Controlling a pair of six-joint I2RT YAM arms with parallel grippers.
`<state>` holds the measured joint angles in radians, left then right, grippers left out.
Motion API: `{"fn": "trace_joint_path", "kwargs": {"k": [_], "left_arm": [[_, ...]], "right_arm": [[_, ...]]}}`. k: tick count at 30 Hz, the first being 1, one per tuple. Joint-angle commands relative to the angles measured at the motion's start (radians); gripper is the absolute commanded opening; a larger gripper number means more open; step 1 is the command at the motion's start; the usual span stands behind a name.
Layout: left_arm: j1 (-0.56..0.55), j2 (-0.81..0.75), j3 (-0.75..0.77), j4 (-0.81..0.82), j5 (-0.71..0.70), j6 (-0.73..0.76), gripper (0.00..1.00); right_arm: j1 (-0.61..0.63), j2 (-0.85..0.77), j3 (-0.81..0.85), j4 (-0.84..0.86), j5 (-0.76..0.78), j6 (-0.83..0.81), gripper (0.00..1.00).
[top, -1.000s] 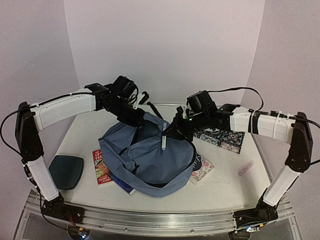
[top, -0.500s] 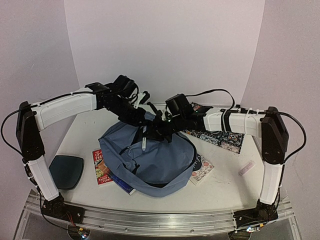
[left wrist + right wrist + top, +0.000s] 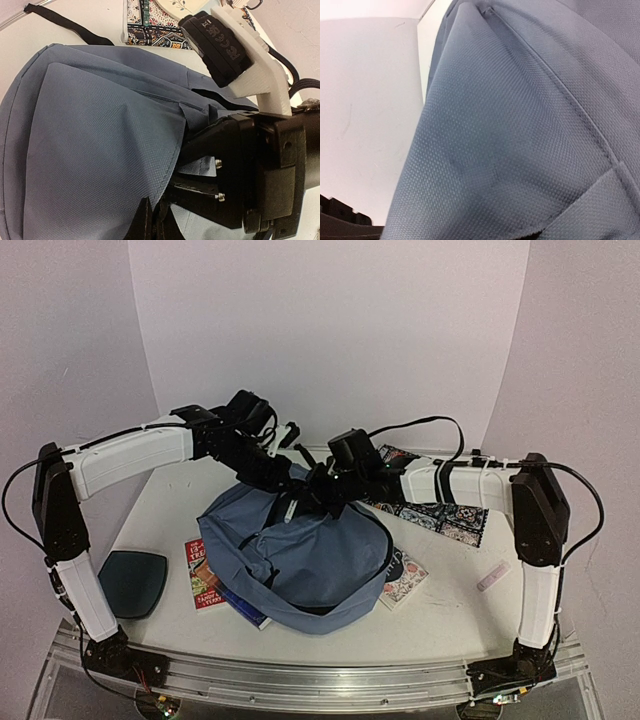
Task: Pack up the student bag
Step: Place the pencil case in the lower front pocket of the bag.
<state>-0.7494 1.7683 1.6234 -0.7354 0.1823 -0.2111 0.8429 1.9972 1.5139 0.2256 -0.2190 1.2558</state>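
Note:
The slate-blue student bag (image 3: 300, 565) lies in the middle of the table, its far top edge lifted. My left gripper (image 3: 283, 478) is shut on that fabric edge; in the left wrist view its fingertips (image 3: 155, 225) pinch the seam of the bag (image 3: 95, 140). My right gripper (image 3: 300, 502) reaches into the opening beside it and holds a short white pen (image 3: 292, 510) that hangs down at the bag's mouth. The right wrist view shows mostly bag fabric (image 3: 520, 135), with dark gripper parts in the bottom-left corner.
A dark teal pad (image 3: 132, 582) lies at the front left. A red book (image 3: 203, 573) and a dark blue book (image 3: 245, 608) stick out from under the bag. A patterned booklet (image 3: 405, 578), a patterned book (image 3: 440, 512) and a pink eraser (image 3: 493, 576) lie to the right.
My right gripper has moved left with the white pen, from over the bag's right side to the lifted opening beside the left gripper. The left gripper has kept its hold.

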Motion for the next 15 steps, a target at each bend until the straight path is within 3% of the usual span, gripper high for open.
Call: {"fn": "trace_joint_path", "kwargs": {"k": [1,11,15], "left_arm": [[0.002,-0.052,0.023,0.034,0.01,-0.011,0.0],[0.002,-0.048,0.022,0.034,-0.021,0.003,0.0],[0.002,-0.048,0.022,0.033,-0.038,0.01,0.0]], "right_arm": [[0.0,-0.003,0.017,0.044,0.009,0.023,0.35],[0.001,-0.07,-0.017,0.008,-0.033,-0.053,0.42],[0.0,-0.109,-0.022,-0.099,-0.022,-0.139,0.45]]}}
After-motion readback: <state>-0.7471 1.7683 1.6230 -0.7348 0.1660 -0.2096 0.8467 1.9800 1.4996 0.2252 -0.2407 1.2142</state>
